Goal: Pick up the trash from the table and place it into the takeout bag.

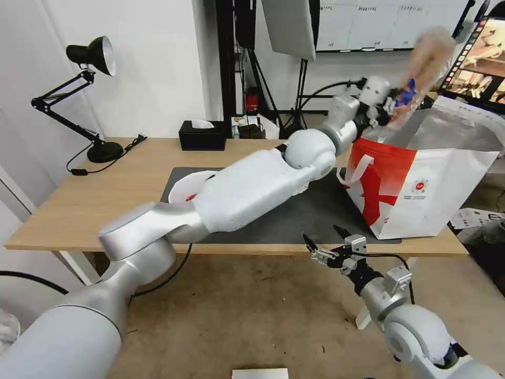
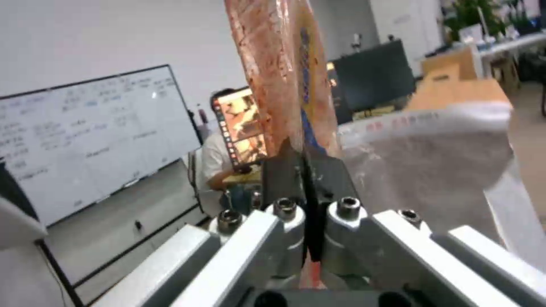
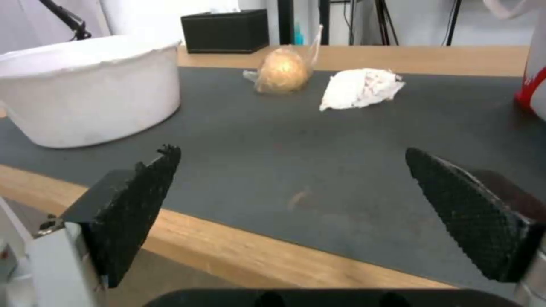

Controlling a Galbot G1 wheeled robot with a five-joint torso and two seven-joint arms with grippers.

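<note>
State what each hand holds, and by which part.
The left hand pinches the clear plastic wrapper by its lower edge, above the takeout bag. The right hand is open and holds nothing, before the table.

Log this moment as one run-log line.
left gripper: shut on plastic wrapper, above takeout bag | right gripper: open, at table edge

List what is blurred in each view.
Head view: the clear wrapper held by the left end effector is smeared. Left wrist view: the background and takeout bag are soft. Right wrist view: the right end effector fingers are sharp, the bowl slightly soft.
</note>
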